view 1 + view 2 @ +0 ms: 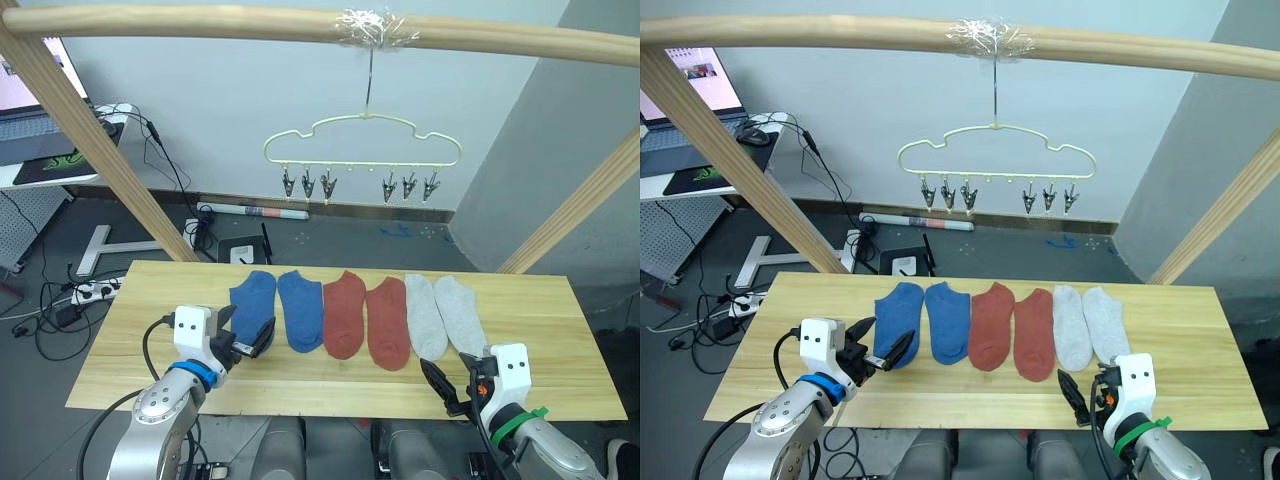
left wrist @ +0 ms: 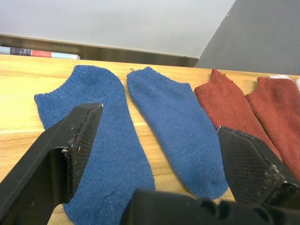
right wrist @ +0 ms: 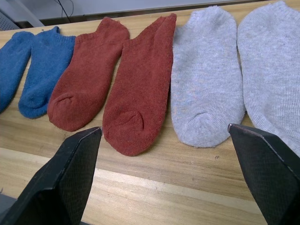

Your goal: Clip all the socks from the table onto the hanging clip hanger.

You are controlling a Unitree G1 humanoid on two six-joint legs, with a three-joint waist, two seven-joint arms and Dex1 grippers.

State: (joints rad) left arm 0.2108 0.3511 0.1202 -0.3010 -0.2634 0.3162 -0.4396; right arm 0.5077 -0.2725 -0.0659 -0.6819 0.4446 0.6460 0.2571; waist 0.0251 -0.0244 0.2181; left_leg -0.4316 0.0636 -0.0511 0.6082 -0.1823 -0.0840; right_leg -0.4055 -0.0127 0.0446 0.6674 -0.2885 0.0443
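Observation:
Several socks lie side by side on the table (image 1: 560, 330): two blue (image 1: 253, 305) (image 1: 300, 310) on the left, two rust-red (image 1: 344, 313) (image 1: 388, 322) in the middle, two light grey (image 1: 425, 315) (image 1: 461, 312) on the right. My left gripper (image 1: 248, 332) is open just over the toe end of the leftmost blue sock (image 2: 108, 154), holding nothing. My right gripper (image 1: 452, 385) is open and empty at the table's front edge, short of the grey socks (image 3: 206, 89). The cream clip hanger (image 1: 362, 135) hangs above and behind the table, its several dark clips (image 1: 308, 183) bare.
The hanger's hook is taped to a horizontal wooden pole (image 1: 250, 25). Slanted poles stand at the left (image 1: 90, 140) and right (image 1: 590, 200) behind the table. A desk with a laptop (image 1: 30, 140) and floor cables (image 1: 60, 295) lie far left.

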